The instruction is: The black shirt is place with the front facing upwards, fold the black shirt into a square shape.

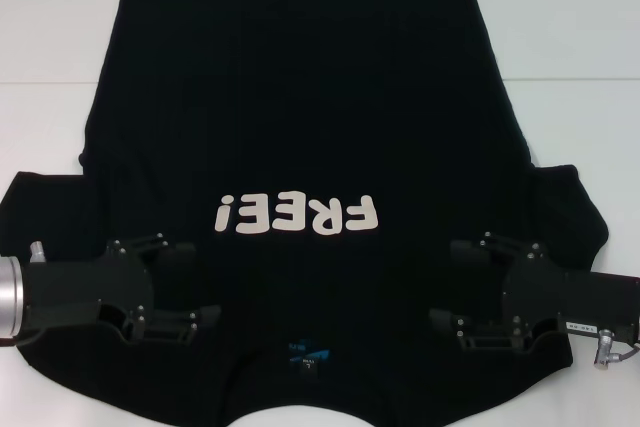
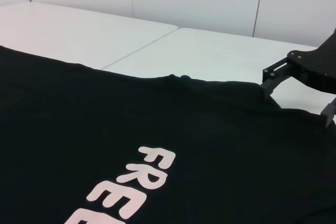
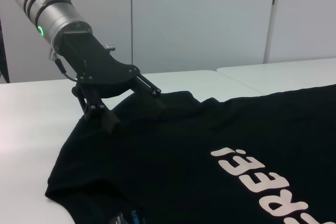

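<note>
We spread the black shirt point(image 1: 300, 117) flat on the counter point(image 1: 40, 37) — left gripper point(image 1: 205, 282) and right gripper point(image 1: 445, 282), jaws wide, straddle each shoulder, apparently ready to pinch for folding.

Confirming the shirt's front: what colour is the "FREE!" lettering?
White, on the black shirt; lettering shows best in the head view.

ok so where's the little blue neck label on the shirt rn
In the head view the blue neck label sits low on the black shirt, midway between the left gripper and right gripper, below the white lettering.
</note>
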{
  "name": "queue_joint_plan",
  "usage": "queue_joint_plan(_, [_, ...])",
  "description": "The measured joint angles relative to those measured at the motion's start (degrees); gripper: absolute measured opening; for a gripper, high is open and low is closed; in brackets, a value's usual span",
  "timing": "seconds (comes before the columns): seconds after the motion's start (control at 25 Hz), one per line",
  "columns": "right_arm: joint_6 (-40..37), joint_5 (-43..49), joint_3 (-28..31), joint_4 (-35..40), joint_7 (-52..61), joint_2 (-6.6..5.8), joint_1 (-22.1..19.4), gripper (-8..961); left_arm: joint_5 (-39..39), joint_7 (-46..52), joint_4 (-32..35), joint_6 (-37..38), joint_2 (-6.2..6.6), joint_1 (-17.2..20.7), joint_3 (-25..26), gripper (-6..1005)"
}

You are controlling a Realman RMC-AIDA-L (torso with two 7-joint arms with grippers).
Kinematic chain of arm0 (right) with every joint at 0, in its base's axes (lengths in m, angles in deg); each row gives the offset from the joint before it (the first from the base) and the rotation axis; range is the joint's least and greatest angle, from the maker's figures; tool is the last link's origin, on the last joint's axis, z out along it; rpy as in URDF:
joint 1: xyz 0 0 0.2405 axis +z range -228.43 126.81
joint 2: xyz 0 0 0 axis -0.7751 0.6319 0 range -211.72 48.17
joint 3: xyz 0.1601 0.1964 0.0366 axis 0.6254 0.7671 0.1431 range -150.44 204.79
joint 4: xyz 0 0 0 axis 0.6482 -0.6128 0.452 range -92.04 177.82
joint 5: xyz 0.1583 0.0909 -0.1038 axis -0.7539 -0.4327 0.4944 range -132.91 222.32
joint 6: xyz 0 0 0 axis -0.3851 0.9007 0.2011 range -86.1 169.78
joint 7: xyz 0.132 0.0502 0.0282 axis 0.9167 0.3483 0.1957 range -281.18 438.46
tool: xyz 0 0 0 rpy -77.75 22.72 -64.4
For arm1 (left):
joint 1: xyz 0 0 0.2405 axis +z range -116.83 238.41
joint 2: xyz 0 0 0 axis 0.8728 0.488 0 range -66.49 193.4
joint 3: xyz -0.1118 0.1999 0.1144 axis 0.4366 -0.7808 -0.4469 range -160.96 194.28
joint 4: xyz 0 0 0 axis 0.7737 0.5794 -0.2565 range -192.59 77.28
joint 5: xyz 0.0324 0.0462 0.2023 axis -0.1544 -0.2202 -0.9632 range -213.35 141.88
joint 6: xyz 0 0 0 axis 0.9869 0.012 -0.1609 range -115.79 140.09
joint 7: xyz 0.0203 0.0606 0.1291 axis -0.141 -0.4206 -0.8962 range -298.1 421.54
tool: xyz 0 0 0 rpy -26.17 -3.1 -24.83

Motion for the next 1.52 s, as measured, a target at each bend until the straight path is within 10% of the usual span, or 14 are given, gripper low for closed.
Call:
queue_joint_plan(0.88, [-0.1, 0.0, 0.1, 0.0, 0.0, 0.0, -0.3, 923, 0.3, 4.8, 0.6, -0.1, 0.25, 0.5, 0.4, 906])
queue_joint_plan(1.52, [-0.5, -0.1, 0.0, 0.0, 1.3, 0.09, -0.7, 923, -0.5, 60.0, 1.9, 10.4, 10.93, -3.1, 5.8, 900])
